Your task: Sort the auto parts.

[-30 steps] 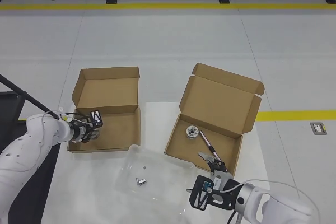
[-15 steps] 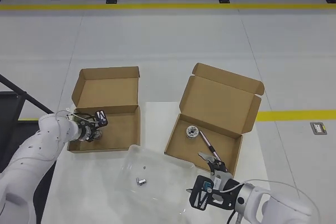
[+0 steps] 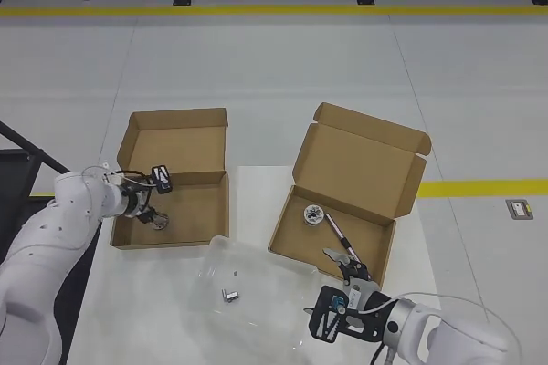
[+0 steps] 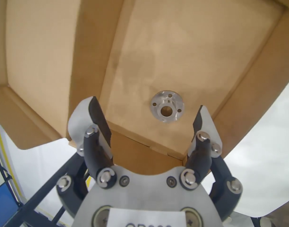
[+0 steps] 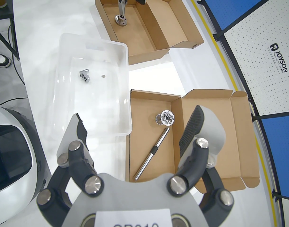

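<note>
In the left cardboard box (image 4: 182, 36), a round metal flange (image 4: 166, 109) lies just below the left gripper (image 4: 147, 105), its jaws spread and empty, while the right gripper (image 5: 138, 112) hangs open beside the clear tray (image 5: 64, 38)

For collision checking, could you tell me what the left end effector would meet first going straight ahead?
Probably the round metal flange on the cardboard box floor, ahead between the open fingers of the left end effector, though depth is unclear.
</note>
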Controlling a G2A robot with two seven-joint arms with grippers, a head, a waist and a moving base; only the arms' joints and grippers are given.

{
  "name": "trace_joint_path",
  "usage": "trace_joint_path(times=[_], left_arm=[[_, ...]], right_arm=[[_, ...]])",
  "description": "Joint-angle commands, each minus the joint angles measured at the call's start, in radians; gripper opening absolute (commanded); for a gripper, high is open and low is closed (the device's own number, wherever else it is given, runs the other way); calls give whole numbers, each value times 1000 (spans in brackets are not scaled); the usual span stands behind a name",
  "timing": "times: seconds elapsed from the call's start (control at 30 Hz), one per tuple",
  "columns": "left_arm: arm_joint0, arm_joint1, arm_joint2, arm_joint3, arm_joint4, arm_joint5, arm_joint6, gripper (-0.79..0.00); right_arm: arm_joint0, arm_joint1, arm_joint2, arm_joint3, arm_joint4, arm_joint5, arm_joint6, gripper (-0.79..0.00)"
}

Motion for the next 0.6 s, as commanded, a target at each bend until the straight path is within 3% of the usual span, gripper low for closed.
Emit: trace_joint_path(times=[0.0,0.13,0.33,0.57], left_arm=[[-16,11,-7,-29,19,-40,62,-22],[-32,43,-11,-122,93,-117,171,0],[-16,105,3,-303,218,-118,328,0],[-8,193,79,-526,276,-118,560,0]], right_arm=[[0,0,0,0,0,0,0,0],[0,0,0,0,0,0,0,0],[0,0,0,0,0,0,0,0],[0,0,0,0,0,0,0,0]])
